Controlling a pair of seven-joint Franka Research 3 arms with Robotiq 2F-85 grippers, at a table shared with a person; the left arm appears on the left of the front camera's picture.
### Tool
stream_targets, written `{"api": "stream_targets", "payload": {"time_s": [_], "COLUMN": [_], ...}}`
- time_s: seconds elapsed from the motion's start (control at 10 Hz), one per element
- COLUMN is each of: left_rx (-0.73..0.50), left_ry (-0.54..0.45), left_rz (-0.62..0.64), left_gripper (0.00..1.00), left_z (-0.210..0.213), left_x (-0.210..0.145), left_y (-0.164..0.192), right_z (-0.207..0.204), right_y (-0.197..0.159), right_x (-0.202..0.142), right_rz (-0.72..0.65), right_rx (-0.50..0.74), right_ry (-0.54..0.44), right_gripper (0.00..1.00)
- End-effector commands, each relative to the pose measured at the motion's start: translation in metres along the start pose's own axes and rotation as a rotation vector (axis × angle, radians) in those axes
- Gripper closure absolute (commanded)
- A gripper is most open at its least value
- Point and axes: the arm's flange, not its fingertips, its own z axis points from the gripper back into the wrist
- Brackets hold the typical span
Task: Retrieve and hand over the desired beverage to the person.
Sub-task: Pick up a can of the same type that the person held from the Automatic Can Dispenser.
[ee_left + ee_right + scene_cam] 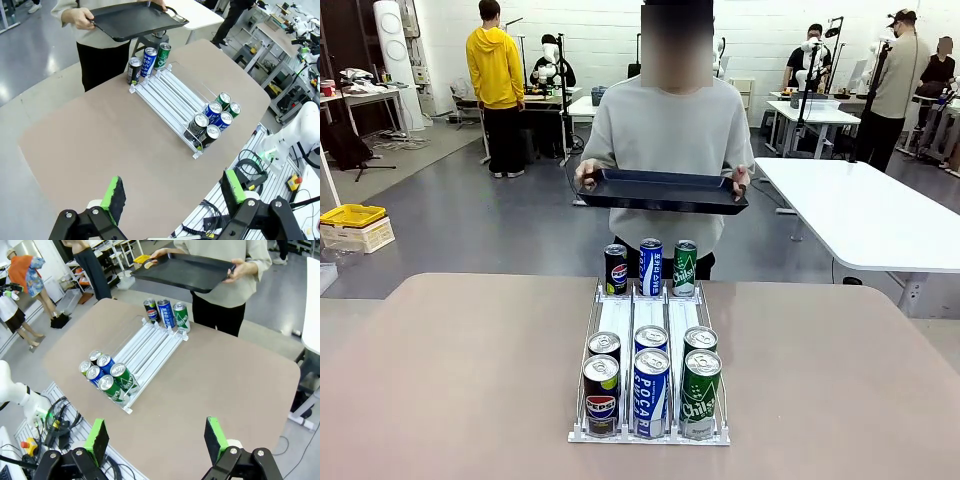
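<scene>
Open brown surface [440,380] either side of your clear plastic rack [616,318] of drink cans [651,395].
Person in grey sweatshirt [660,130] holds a black tray [660,190] beyond the far edge; left gripper [173,189] and right gripper [156,432] hover high, fingers wide, empty.

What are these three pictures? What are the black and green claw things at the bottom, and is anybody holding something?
The claws are a robot's two hands, called grippers. One picture looks out from between the robot's arms, across the brown table at a person. The other two come from cameras on its wrists. They show the left gripper and the right gripper, both open and holding nothing. On the table lies a white rack with nine drink cans: dark, blue and green ones. The person holds an empty black tray with both hands.
</scene>
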Motion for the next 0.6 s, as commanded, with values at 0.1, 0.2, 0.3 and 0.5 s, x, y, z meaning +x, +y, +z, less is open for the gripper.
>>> {"api": "stream_targets", "payload": {"time_s": [0.1, 0.2, 0.3, 0.5], "left_rx": [-0.017, -0.017, -0.017, -0.017], "left_ry": [-0.008, -0.008, -0.008, -0.008], "left_rz": [-0.021, -0.021, -0.021, -0.021], "left_gripper": [0.00, 0.00, 0.00, 0.00], "left_z": [0.0007, 0.0007, 0.0007, 0.0007], "left_x": [-0.0001, -0.0001, -0.0001, -0.0001], "left_y": [0.0002, 0.0002, 0.0002, 0.0002], "right_z": [-0.0001, -0.0001, -0.0001, -0.0001], "right_y": [-0.0020, -0.0020, -0.0020, -0.0020], "right_x": [0.0004, 0.0004, 0.0004, 0.0004], "right_rz": [0.003, 0.003, 0.003, 0.003], "right_rx": [0.017, 0.017, 0.017, 0.017], "right_ry": [-0.001, -0.001, -0.001, -0.001], "right_gripper": [0.00, 0.00, 0.00, 0.00]}}
